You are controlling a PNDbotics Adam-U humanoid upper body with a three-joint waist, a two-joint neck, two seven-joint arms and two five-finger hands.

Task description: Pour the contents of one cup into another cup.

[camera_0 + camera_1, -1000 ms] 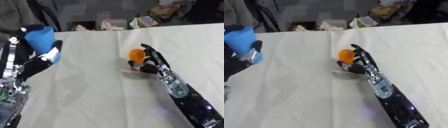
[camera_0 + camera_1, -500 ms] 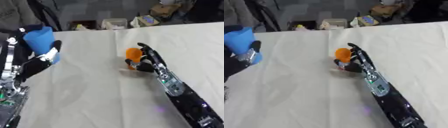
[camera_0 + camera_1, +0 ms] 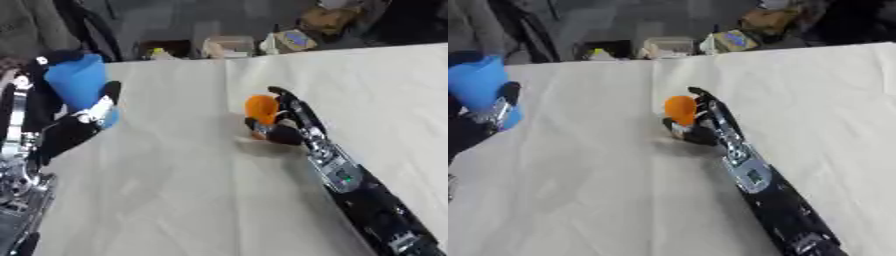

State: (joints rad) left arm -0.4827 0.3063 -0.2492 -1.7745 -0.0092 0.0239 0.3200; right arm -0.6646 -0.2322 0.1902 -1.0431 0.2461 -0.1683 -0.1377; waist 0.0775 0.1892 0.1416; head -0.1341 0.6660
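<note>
Left eye view has the left hand (image 3: pixel 74 127) wrapped round a blue cup (image 3: pixel 80 86), raised far left; the right hand (image 3: pixel 284 127) curls round an orange cup (image 3: pixel 261 107) mid-table. Well apart: tipping now would spill onto the cloth (image 3: pixel 184 190)

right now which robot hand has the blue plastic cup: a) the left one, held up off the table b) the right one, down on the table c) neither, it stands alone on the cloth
a: the blue plastic cup sits in the left robot hand, raised at the left side, while the right robot hand is at the small orange cup on the white tablecloth.
</note>
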